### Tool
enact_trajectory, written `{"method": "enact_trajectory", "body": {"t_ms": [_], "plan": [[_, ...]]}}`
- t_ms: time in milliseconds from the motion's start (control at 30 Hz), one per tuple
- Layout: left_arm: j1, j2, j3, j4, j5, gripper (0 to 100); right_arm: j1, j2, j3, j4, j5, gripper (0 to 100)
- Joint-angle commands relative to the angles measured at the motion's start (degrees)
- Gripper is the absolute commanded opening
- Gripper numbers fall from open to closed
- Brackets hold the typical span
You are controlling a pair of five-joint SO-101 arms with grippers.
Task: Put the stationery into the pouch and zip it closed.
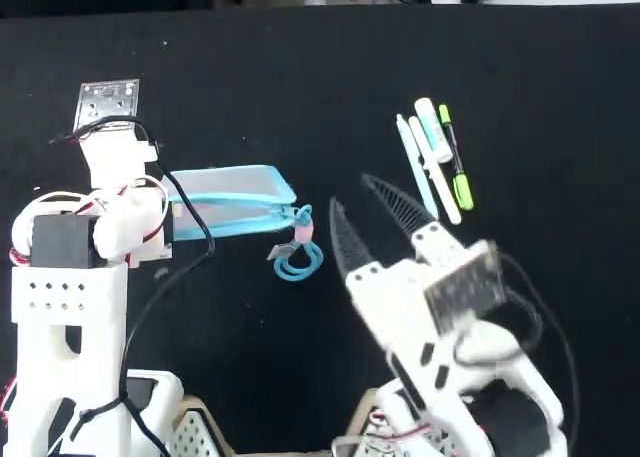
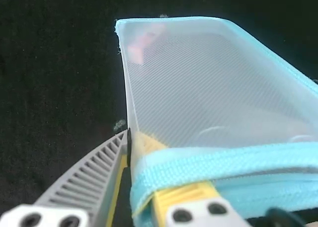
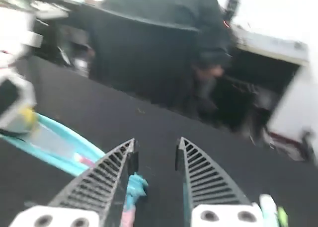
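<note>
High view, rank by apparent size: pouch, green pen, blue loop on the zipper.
1. pouch, clearly largest, even with one end hidden.
2-3. green pen and blue loop: too close to rank. The pen is longer but thin, and the loop is shorter but wider.

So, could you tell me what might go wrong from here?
1. The pens lie bunched and touching, so the open right hand may grab several or scatter them.
2. The left hand grips the pouch at one end only, so it may swing when pens are pushed in.
3. The cord by the zipper could snag a finger.
</note>
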State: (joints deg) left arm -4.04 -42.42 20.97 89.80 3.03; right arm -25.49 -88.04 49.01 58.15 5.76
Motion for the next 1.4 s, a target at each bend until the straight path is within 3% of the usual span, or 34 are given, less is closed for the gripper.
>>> {"method": "enact_trajectory", "body": {"t_ms": [0,433,767,967,1367], "plan": [[-0.40,0.18,0.31,0.00,0.53,3,8.97,11.74,-2.86,2.29,-0.26,11.9],[-0.40,0.18,0.31,0.00,0.53,3,28.22,57.54,-21.93,1.93,0.18,12.0],[-0.75,0.18,0.31,0.00,0.53,3,30.86,87.08,-48.22,2.37,0.26,12.0],[-0.75,0.18,0.31,0.00,0.53,3,31.91,103.43,-61.93,2.46,5.63,12.0],[-0.57,0.18,1.19,0.00,0.53,3,32.00,123.65,-80.48,2.37,9.93,12.0]]}}
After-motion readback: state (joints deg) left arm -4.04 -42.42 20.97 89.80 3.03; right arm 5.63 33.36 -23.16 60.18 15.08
